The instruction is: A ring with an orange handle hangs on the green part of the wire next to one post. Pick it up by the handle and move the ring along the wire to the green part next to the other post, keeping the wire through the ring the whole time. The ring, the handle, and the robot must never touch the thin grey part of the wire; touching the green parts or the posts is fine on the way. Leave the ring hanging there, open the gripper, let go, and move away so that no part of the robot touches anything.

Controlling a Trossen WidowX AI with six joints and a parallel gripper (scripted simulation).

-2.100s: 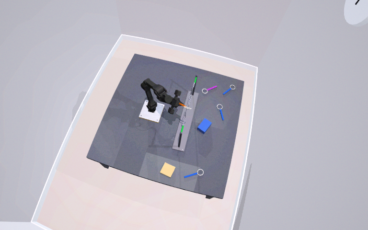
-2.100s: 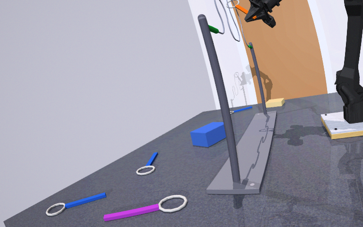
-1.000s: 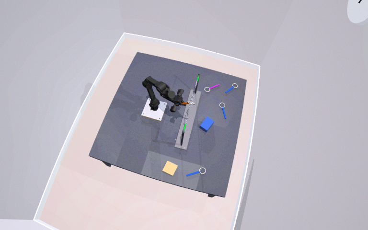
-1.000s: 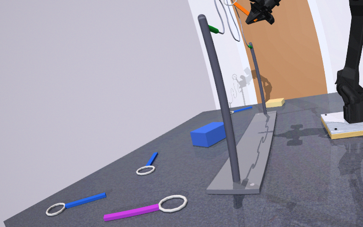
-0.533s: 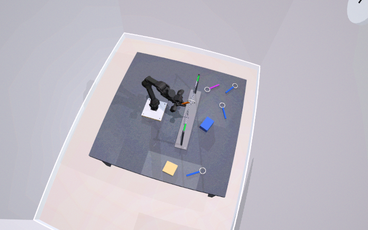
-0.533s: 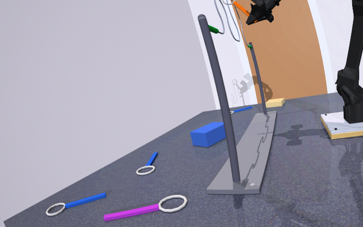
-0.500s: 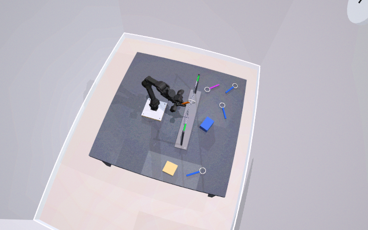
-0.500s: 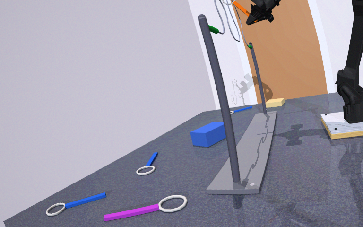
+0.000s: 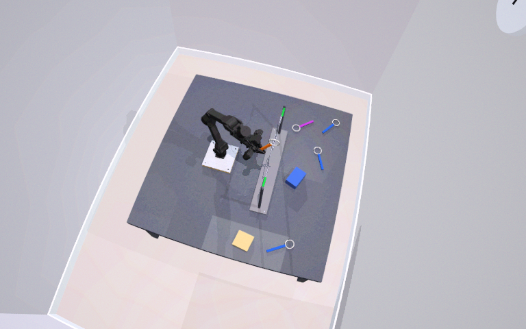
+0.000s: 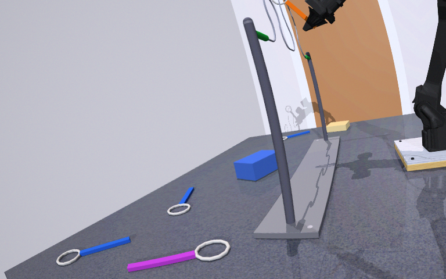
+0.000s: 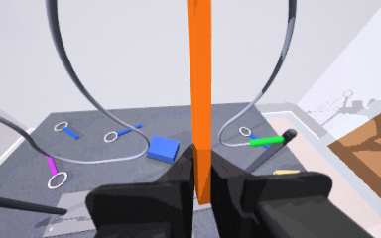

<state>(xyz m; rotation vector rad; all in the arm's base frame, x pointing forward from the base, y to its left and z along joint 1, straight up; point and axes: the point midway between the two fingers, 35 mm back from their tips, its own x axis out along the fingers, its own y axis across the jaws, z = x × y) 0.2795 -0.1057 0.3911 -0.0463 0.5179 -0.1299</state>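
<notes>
Ring: the white ring point(image 9: 274, 142) point(image 10: 279, 2) is off the worktop at the wire's middle stretch, between the two green parts; whether it touches grey wire cannot be told.
Worktop: the dark worktop point(image 9: 166, 186) point(image 10: 131, 210) point(image 11: 114, 116) carries the stand, whose line runs roughly top to bottom near the worktop's middle in the top view.
Arm: the black arm point(image 9: 232, 124) point(image 10: 439, 49) reaches from the left-edge side; it is the only one.
Posts: one post point(image 9: 279, 125) point(image 10: 269, 98) point(image 11: 32, 205) is toward the top view's upper right corner, the other post point(image 9: 260, 197) point(image 10: 317, 95) point(image 11: 270, 151) toward its bottom edge.
Pincer: the gripper point(image 9: 264, 151) point(image 10: 309, 25) point(image 11: 195, 148) is closed on the orange handle point(image 9: 266, 146) point(image 10: 297, 10) point(image 11: 200, 74).
Direction: the ring lies beyond the fingertips, toward the right edge, with the handle's long axis pointing outward across the wire point(image 9: 270, 154) point(image 10: 292, 50) point(image 11: 56, 30).
Views: exterior crops the ring; wrist misses it but shows the wire's deep bends; top shows the ring whole.
Next: judging by this, each bend calls for re-centring and turning the ring; a straight pull risks grey wire.
</notes>
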